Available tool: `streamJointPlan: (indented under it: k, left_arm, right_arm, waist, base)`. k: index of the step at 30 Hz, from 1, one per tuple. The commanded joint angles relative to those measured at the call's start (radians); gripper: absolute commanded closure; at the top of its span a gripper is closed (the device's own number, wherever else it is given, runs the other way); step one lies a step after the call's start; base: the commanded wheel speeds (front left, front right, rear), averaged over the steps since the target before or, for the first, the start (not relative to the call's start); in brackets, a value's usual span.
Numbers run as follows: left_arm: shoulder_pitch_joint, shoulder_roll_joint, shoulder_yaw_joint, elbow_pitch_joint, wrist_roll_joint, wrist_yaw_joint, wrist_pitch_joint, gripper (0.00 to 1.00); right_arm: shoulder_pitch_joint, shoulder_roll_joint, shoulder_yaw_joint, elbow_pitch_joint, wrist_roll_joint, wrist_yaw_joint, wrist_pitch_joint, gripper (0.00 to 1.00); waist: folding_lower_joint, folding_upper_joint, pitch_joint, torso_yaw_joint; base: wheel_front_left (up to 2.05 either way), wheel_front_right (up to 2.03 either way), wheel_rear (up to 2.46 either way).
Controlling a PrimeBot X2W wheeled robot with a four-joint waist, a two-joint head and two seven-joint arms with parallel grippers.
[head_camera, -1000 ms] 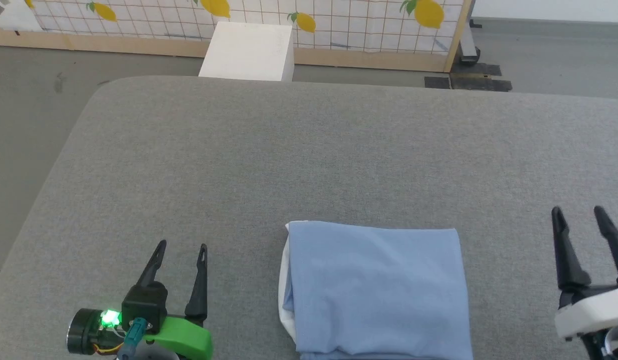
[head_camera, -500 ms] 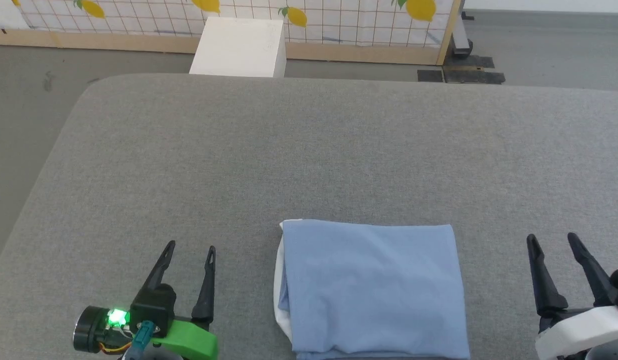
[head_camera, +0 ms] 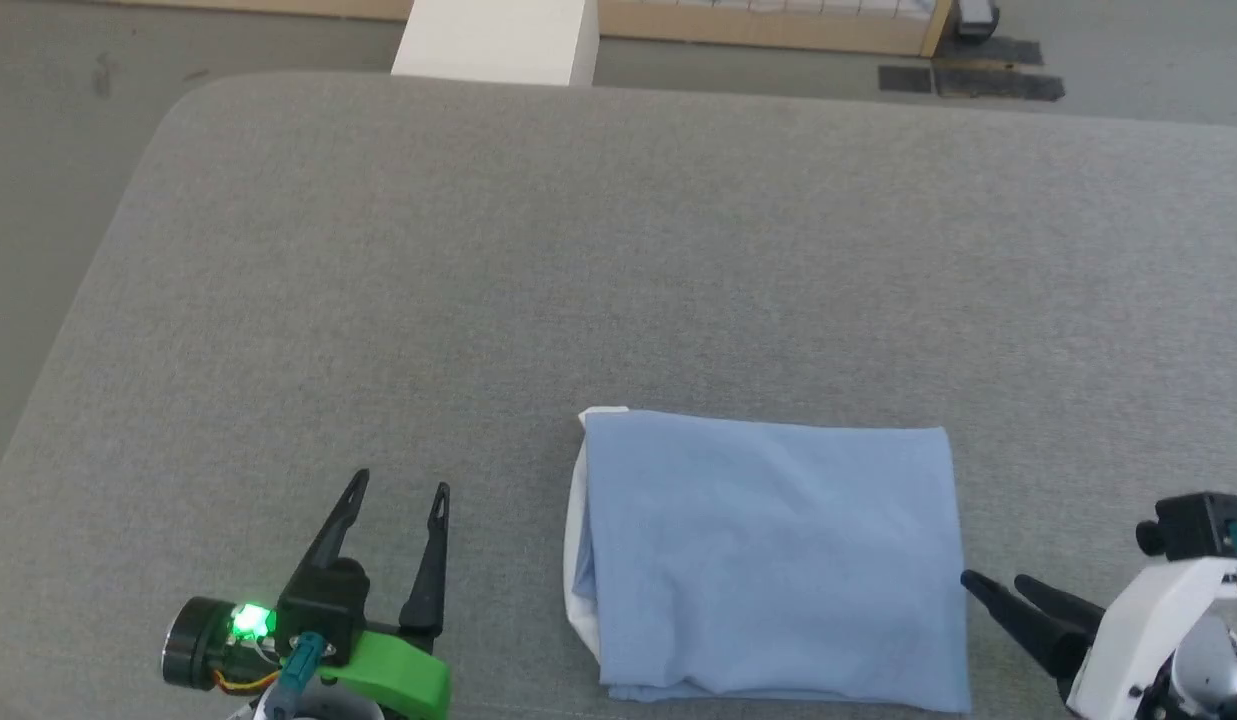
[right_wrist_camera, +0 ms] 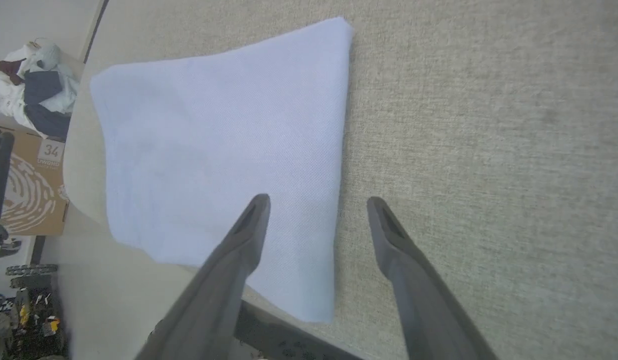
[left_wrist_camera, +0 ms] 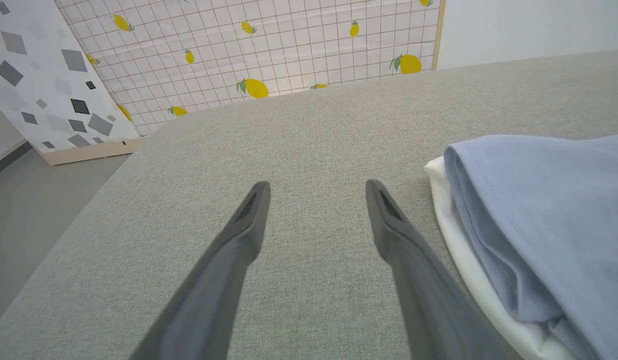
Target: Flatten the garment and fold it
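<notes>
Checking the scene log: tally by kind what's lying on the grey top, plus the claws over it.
Shirt: 1
Claws, left claw and right claw: 2
Total: 3

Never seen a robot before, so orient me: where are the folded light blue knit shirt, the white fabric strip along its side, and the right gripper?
Folded light blue knit shirt [head_camera: 773, 560]: head view, middle of top layer.
White fabric strip [left_wrist_camera: 454, 225]: left wrist view, its middle.
Right gripper [right_wrist_camera: 317, 199]: right wrist view, between fingertips.
</notes>
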Motion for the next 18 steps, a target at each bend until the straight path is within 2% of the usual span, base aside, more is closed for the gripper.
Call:
streamJointPlan:
  k: [1,4,10,17,18]
  left_arm:
    - [-0.025,0.005,-0.002,0.001,0.016,-0.003,0.001,0.00]
    - [-0.043,0.007,-0.006,0.004,0.018,-0.004,0.003,0.00]
    - [-0.061,0.009,-0.012,0.010,0.020,-0.001,0.001,0.00]
    - [-0.075,0.007,-0.023,0.017,0.021,0.001,-0.001,0.00]
    - [-0.076,0.006,-0.026,0.018,0.022,0.002,-0.002,0.00]
  right_arm:
    - [-0.032,-0.001,-0.010,0.011,0.024,-0.001,0.025,0.00]
    - [-0.074,0.011,-0.030,0.059,0.057,-0.001,0.088,0.00]
    - [-0.124,0.034,-0.015,0.145,0.038,-0.001,0.154,0.00]
    - [-0.152,0.063,0.043,0.188,0.027,-0.001,0.161,0.00]
    - [-0.155,0.066,0.049,0.197,0.023,-0.001,0.157,0.13]
  waist:
    - [0.0000,0.0000,0.034,0.031]
    - [0.0000,0.0000,0.057,0.053]
    - [0.0000,0.0000,0.085,0.084]
    - [0.0000,0.0000,0.099,0.104]
    - [0.0000,0.0000,0.099,0.106]
  base:
    - [0.00,0.00,0.00]
    - [0.00,0.00,0.00]
    - [0.00,0.00,0.00]
    - [0.00,0.00,0.00]
    - [0.00,0.00,0.00]
